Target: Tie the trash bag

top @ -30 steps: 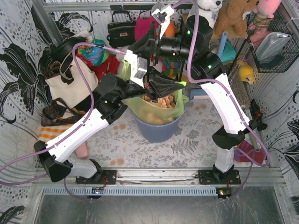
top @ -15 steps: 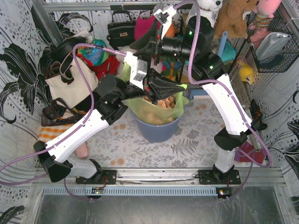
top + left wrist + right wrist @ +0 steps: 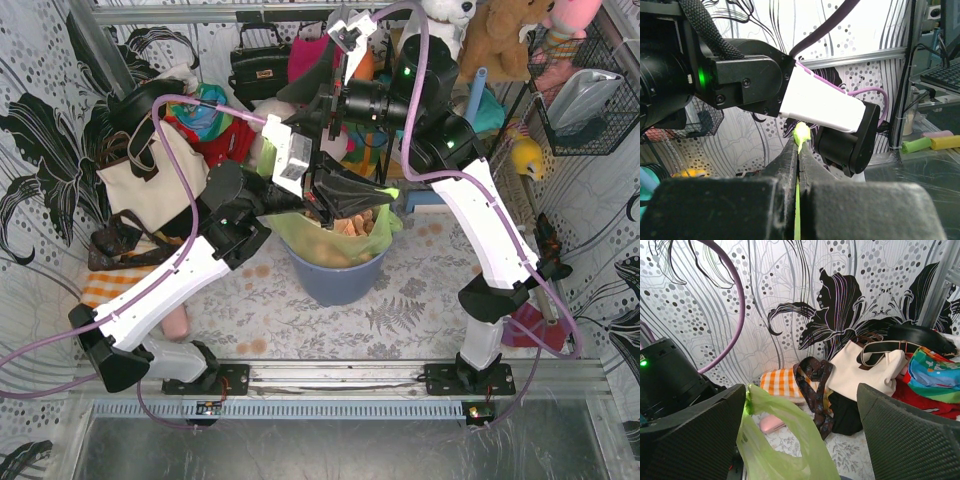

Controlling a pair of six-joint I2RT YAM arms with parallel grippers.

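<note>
The light-green trash bag [image 3: 345, 240] sits in the round blue-grey bin [image 3: 335, 282], with brown crumpled paper showing through it. My left gripper [image 3: 385, 190] reaches over the bag's mouth. In the left wrist view it [image 3: 800, 145] is shut on a thin strip of the bag [image 3: 801, 134], which pokes out past the fingertips. My right gripper [image 3: 300, 105] hovers above and behind the bin, pointing left. In the right wrist view it [image 3: 801, 390] is open, and a loop of the bag's rim [image 3: 785, 440] hangs between the fingers, against the left finger [image 3: 715, 425].
A cream tote bag with black straps [image 3: 150, 185] lies left of the bin; it also shows in the right wrist view [image 3: 865, 372]. An orange check cloth [image 3: 780, 382], a dark patterned strap and a pink object lie on the floral mat. Soft toys and a wire basket [image 3: 585, 90] crowd the back.
Small shifts only. My left gripper has tilted a little over the bin, still holding the strip. My right gripper has opened wider.
</note>
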